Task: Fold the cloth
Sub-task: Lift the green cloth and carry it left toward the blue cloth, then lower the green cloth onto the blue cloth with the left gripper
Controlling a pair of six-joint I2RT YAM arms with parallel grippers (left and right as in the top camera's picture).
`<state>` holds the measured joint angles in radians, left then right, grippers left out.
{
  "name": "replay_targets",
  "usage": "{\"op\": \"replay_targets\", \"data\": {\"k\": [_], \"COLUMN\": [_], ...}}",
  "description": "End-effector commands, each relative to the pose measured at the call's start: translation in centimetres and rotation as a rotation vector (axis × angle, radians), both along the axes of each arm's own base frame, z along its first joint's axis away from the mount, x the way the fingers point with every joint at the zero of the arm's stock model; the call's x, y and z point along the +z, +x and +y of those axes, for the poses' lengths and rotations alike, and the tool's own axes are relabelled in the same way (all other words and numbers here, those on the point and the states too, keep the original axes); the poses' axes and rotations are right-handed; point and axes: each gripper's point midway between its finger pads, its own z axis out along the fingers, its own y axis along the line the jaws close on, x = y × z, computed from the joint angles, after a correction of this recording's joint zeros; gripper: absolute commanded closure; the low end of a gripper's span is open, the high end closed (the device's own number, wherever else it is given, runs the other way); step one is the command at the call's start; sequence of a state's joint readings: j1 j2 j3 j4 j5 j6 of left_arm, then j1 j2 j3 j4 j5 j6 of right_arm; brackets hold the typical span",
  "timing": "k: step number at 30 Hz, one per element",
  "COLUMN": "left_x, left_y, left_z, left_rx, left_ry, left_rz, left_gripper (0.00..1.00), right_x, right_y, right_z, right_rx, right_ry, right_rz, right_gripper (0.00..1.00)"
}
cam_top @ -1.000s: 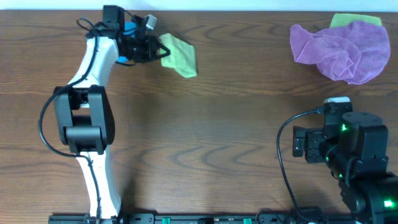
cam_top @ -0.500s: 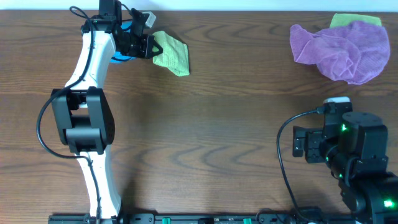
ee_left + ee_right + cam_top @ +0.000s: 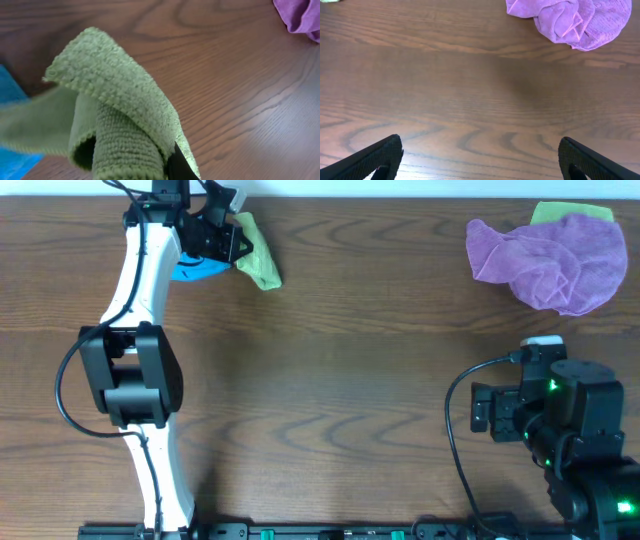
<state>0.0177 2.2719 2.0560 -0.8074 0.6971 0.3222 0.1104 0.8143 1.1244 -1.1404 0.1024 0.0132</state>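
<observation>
- Your left claw [image 3: 228,245] is clamped shut on the cloth [image 3: 258,262]. The lime-green towel hangs from it in a bunch, at the opposite end of the worktop [image 3: 350,380] from the purple cloth [image 3: 550,260] and along the same far edge.
- From the left wrist view, the cloth [image 3: 120,95] is curled over on itself in a loose roll. Its hem faces the camera, and one dark finger [image 3: 177,165] shows beside the fold. You cannot tell from here whether any corner touches the wood.
- A blue cloth [image 3: 197,270] lies just beyond the green one, farther again from the purple cloth. It sits partly under the left arm, right beside the hanging towel. In the wrist view it shows as a blue patch [image 3: 12,162] behind the green fabric.
- The purple cloth is a crumpled heap, well apart from the towel, with only bare wood grain across the stretch between them. A corner of it [image 3: 302,15] shows at the top of the left wrist view.
- A yellow-green scrap of fabric [image 3: 570,210] peeks out from behind the purple cloth, touching it on the side toward the far edge.
- Your right claw [image 3: 480,150] stands wide open and holds nothing. It sits on the near side of the purple cloth [image 3: 570,20], pointing toward it, with bare worktop between the two.
</observation>
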Motion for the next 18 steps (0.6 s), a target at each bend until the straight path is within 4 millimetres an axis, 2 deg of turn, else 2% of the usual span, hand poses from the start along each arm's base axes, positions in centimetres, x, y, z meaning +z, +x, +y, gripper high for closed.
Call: {"op": "replay_targets", "data": {"k": [1, 4, 7, 14, 18], "left_x": [2.0, 2.5, 2.7, 4.5, 6.1], "left_y": [0.7, 0.9, 0.8, 1.3, 0.7], "left_z": [2.6, 4.4, 4.8, 3.1, 0.5], "left_rx": [0.024, 0.051, 0.055, -0.001, -0.091], "left_ry": [-0.018, -0.041, -0.057, -0.080, -0.152], "left_rz": [-0.056, -0.063, -0.063, -0.125, -0.159], "left_gripper": [0.94, 0.94, 0.94, 0.94, 0.94], "right_x": [-0.1, -0.1, -0.1, -0.1, -0.1], "right_y": [0.0, 0.0, 0.0, 0.0, 0.0], "right_z": [-0.2, -0.2, -0.2, -0.2, -0.2], "right_rx": [-0.002, -0.002, -0.002, -0.002, -0.002], "right_ry": [-0.012, -0.012, -0.012, -0.012, -0.012], "right_rz": [0.002, 0.002, 0.001, 0.002, 0.001], "right_gripper": [0.01, 0.01, 0.01, 0.01, 0.01]}}
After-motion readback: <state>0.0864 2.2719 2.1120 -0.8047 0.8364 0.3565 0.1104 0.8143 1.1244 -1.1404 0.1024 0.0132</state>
